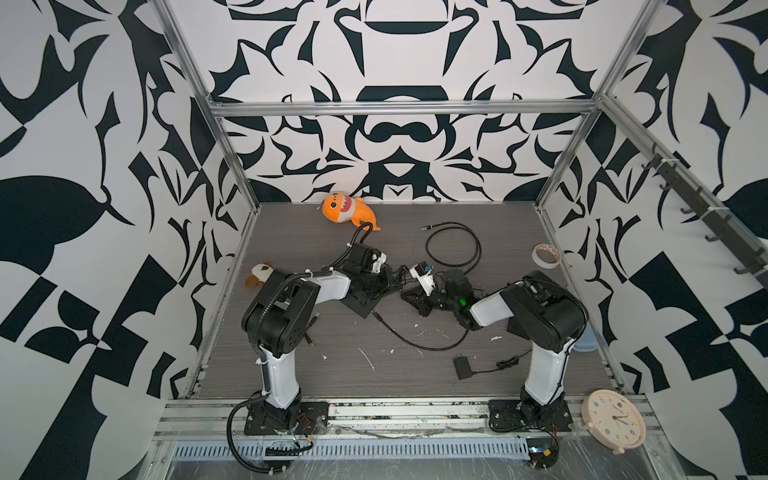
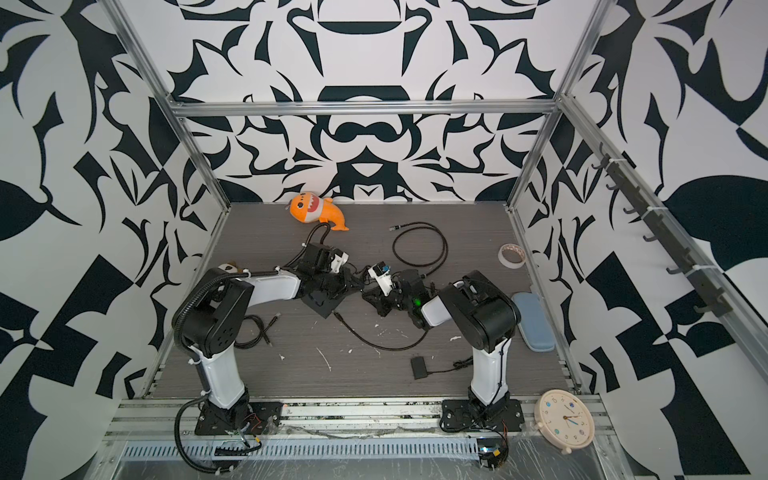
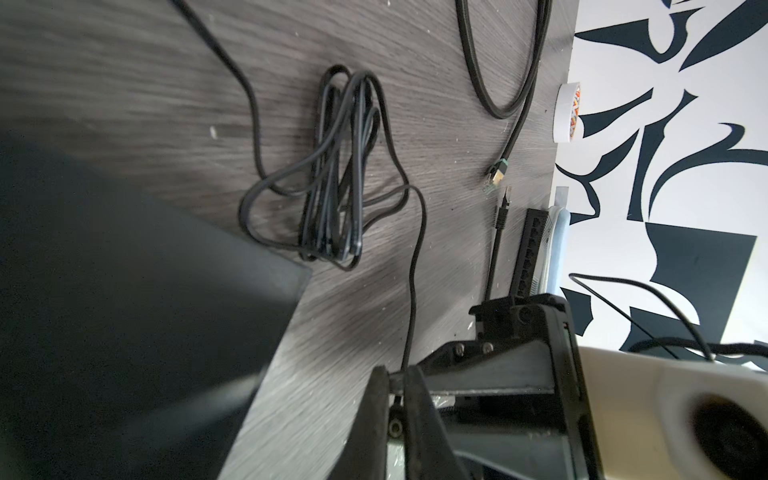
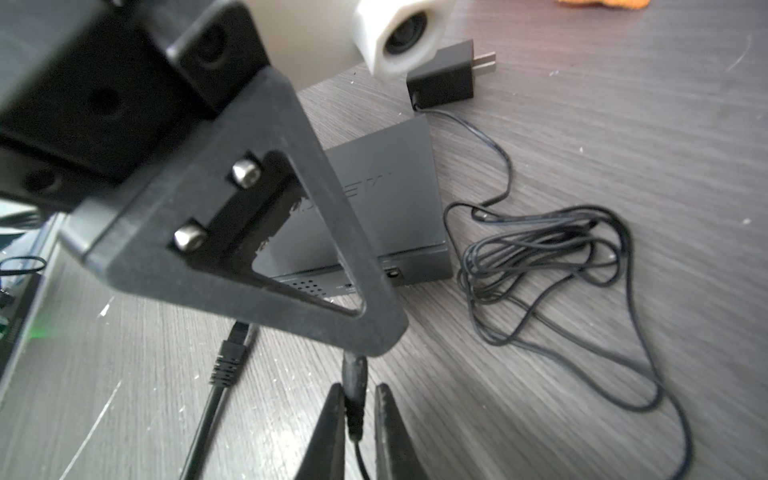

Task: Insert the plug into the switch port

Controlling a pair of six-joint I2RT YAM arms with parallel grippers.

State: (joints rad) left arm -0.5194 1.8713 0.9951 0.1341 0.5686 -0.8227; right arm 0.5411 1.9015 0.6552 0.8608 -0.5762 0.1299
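Dark wood-grain bench [image 4: 623, 124] below. Nearest, right gripper [image 4: 359, 390] narrow, pinching plug [image 4: 353, 374], long axis aimed away toward switch [image 4: 395, 199]. Just beyond, left gripper [image 3: 395, 372] clamped on plug's front end, overhanging plug's tip. Farther, port [image 4: 391, 273] on switch's facing edge, apart from plug and slightly off its line. Probably needs slight sideways correction from right gripper.

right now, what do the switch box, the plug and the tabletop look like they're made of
Switch box: likely matte black plastic, possibly painted metal; dull flat faces, crisp edges, faint logo. Plug: black moulded plastic or rubber sleeve, slightly glossy, blurred. Tabletop: grey wood-grain laminate or veneer; streaky printed-looking grain, faint sheen.
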